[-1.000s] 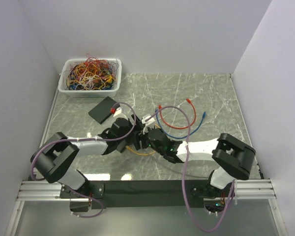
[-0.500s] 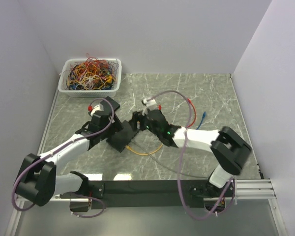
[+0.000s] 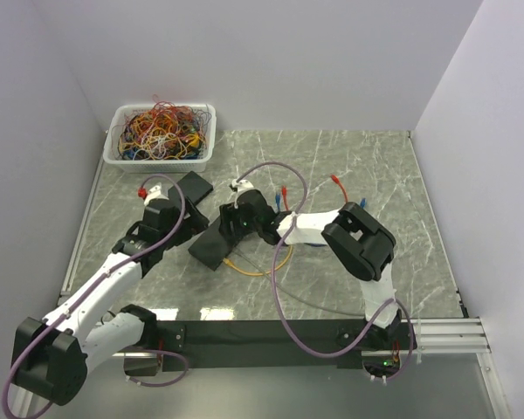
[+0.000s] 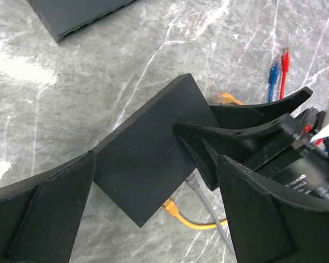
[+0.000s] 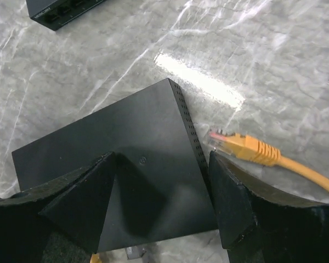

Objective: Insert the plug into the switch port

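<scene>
**Plug lay loose while the right arm swung across to the switch and the left drew back**

The yellow plug [image 5: 238,143] lay on the marble table [image 3: 375,157], just beside the vented side of the switch [image 3: 210,247] near the middle of the overhead frame. Nothing gripped it.

A second before, both arms had been folded low over the centre. Since then the left arm had drawn back toward the left of the frame, and the right had swept leftward over the box. The left gripper [image 4: 153,159] hung with its fingers spread wide, the switch showing between them, holding nothing. The right gripper [image 5: 162,161] was spread too, straddling the box's corner, with the plug just outside its right-hand finger in the wrist frame. To my eye the pickup had yet to be made and the right arm was only lining up.

From left to right around them:
- A bin of tangled cables [image 3: 160,133] stood in the upper left.
- A second black switch [image 3: 192,185] lay below and to the right of the bin.
- The yellow cable [image 3: 258,273] looped below the right gripper.
- A blue lead [image 4: 273,74] and red leads [image 4: 285,57] lay further right.

A grey plug [image 4: 193,182] and another yellow end [image 4: 172,207] sat against the switch's lower edge. I could not tell whether they were seated in ports. If that edge carried the ports, the loose plug would have to be carried round to it, and the edge looked crowded.
</scene>
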`<state>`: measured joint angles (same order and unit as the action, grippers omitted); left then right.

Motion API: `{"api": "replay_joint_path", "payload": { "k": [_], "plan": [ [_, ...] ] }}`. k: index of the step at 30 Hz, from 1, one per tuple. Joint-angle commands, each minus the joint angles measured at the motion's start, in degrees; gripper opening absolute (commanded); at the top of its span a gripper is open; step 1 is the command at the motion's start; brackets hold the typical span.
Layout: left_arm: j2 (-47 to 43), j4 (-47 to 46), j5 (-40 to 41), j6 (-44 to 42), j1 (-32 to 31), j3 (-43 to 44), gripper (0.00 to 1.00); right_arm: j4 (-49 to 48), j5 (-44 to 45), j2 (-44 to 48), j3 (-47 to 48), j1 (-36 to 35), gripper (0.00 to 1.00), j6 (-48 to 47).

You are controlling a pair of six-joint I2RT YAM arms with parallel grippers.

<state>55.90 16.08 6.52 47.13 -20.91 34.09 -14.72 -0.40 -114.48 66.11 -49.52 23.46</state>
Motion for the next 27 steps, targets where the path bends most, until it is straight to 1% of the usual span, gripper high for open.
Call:
{"api": "replay_joint_path", "payload": {
  "k": [1,5,7,12,16,17,19,21,25,27],
  "plan": [
    [-1.41,1.94,1.21,-1.7,0.34,0.54,0.99,-1.18,-6.27,-0.48,3.15,-0.14,0.75,1.76],
    [-1.67,1.94,1.47,-1.61,0.34,0.63,0.99,-4.18,-12.76,-1.27,2.71,-1.55,0.74,1.41],
    [-1.85,2.03,1.74,-1.43,0.43,0.81,0.99,-5.23,-17.14,-1.54,3.15,-3.82,0.74,0.19],
    [-2.64,2.91,2.53,-1.43,0.43,1.51,0.99,-5.76,-21.04,-1.89,3.86,-9.88,0.74,-2.28],
    [-3.87,4.13,3.49,-1.26,0.6,1.51,0.99,-4.79,-19.02,-1.02,3.86,-10.69,0.75,-4.21],
    [-4.48,4.4,3.67,-1.26,0.6,1.42,0.99,-4.09,-15.97,0.03,4.03,-10.51,0.75,-4.48],
    [-5.36,5.28,4.8,-1.17,0.78,1.68,0.99,-1.2,-13.41,1.87,4.82,-9.47,0.75,-6.05],
    [-5.89,5.72,5.69,-0.91,0.95,1.77,0.99,2.41,-8.75,3.72,5.87,-8.58,0.75,-7.2],
    [-6.85,5.81,6.57,-0.73,2.27,2.21,0.99,5.57,-4.52,10.57,5.52,-4.46,0.75,-8.08],
    [-7.03,5.28,6.22,-1.17,2.97,2.48,0.99,8.55,-2.34,12.08,5.52,-1.12,0.76,-7.56]
  ]
}}
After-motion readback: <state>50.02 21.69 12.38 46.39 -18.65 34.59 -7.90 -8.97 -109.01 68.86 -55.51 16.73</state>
